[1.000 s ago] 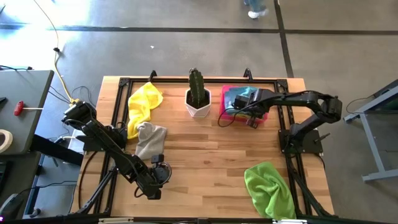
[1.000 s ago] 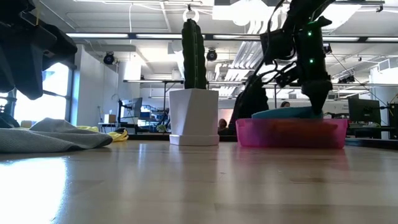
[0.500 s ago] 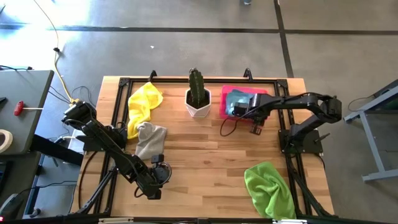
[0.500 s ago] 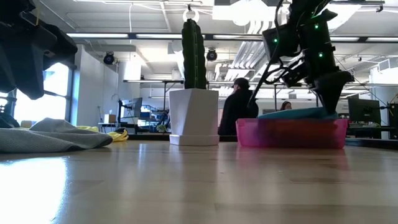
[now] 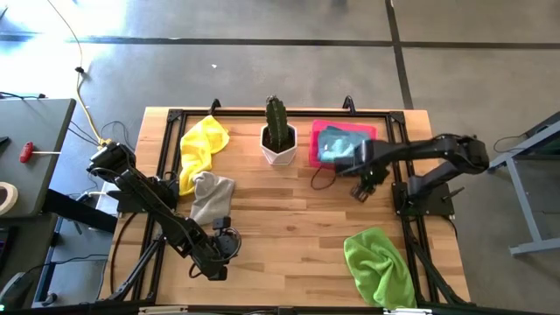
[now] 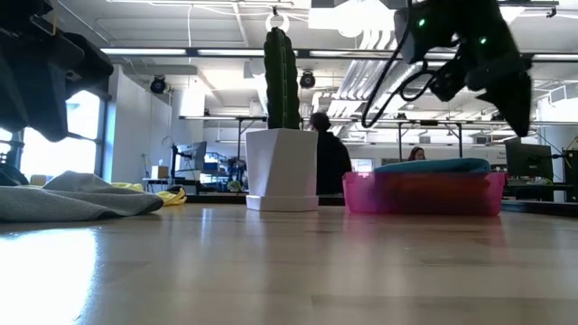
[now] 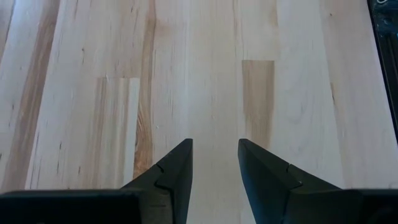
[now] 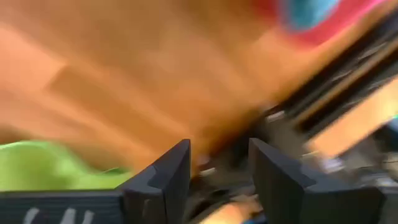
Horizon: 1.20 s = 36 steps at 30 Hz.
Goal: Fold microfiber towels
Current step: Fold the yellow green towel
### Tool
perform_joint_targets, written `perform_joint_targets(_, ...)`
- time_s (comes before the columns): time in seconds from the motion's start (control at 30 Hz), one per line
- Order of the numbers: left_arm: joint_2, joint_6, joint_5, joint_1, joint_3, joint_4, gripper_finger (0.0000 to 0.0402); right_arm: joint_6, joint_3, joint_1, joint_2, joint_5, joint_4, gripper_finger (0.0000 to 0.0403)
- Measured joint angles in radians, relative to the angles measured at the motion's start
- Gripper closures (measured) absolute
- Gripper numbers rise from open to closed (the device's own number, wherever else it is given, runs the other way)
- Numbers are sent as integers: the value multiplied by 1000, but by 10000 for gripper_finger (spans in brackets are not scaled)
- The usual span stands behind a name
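Observation:
A folded light blue towel [image 5: 338, 143] lies in the pink tray [image 5: 318, 159] at the far right; it shows in the low view as the light blue towel [image 6: 433, 166]. A yellow towel [image 5: 203, 143] and a grey towel [image 5: 212, 196] lie crumpled at the far left, and a lime green towel [image 5: 378, 262] is bunched at the near right. My right gripper [image 5: 359, 190] hangs open above bare wood just in front of the tray, with nothing between its fingers [image 8: 163, 171]. My left gripper [image 7: 215, 163] stands open over bare wood near the front left.
A white pot with a cactus [image 5: 279, 140] stands at the far middle, next to the tray. Black frame rails run along the table's edges [image 5: 171, 157]. Bare wood [image 5: 289, 227] lies in the table's middle. A person shows in the room behind [image 6: 330, 162].
My right gripper has come up off the light blue towel in the tray and swung toward the table's near edge, out over the wood. The towel stays lying in the tray.

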<state>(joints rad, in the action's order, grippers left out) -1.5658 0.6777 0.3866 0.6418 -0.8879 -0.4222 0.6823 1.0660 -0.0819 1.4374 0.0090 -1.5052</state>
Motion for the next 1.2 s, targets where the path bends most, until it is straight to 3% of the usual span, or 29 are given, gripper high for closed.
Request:
perform_joint_targets(0.13,0,0,0,0,0,0,282,159,-24,182,1,-121,37,247)
perform_joint_targets(0.27,0,0,0,0,0,0,282,319,-45,374,2,-173,130,247)
perform_joint_targets(0.4,0,0,2,0,0,1,282,472,-49,524,3,-166,263,247)
perform_joint_targets(0.5,0,0,3,0,0,1,282,547,-49,600,3,-101,333,247)
perform_joint_targets(0.73,0,0,81,0,0,57,282,472,-49,733,37,-22,367,247)
perform_joint_targets(1.03,0,0,104,0,0,172,282,462,-49,898,183,-53,730,247)
perform_joint_targets(1.2,0,-17,105,0,0,196,282,478,-47,960,263,-101,738,247)
